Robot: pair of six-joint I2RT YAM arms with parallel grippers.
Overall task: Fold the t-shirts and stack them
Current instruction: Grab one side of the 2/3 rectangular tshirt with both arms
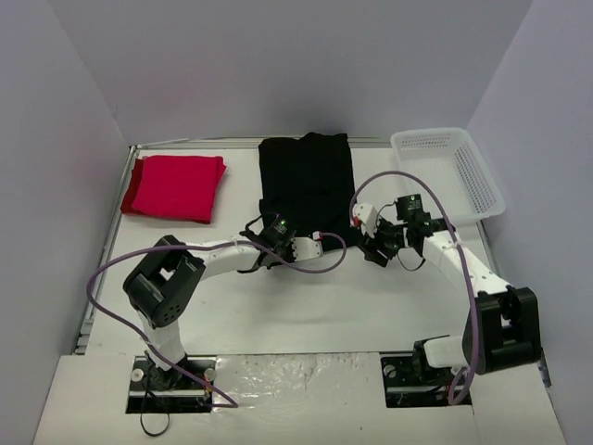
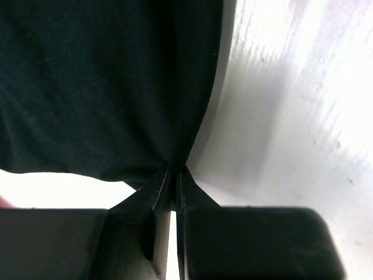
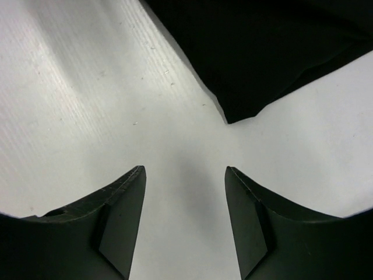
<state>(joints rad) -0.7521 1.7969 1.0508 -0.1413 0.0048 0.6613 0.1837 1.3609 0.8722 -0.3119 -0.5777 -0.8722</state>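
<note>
The black t-shirt (image 1: 306, 176) lies partly folded at the back middle of the table. My left gripper (image 1: 269, 243) is shut on its near left corner; in the left wrist view the black cloth (image 2: 105, 87) hangs from the pinched fingertips (image 2: 173, 172). The red t-shirt (image 1: 176, 187) lies folded at the back left. My right gripper (image 1: 375, 250) is open and empty over bare table, just off the black shirt's near right corner (image 3: 245, 105).
A white mesh basket (image 1: 449, 171) stands at the back right. Purple cables loop over both arms. Grey walls close in the table on three sides.
</note>
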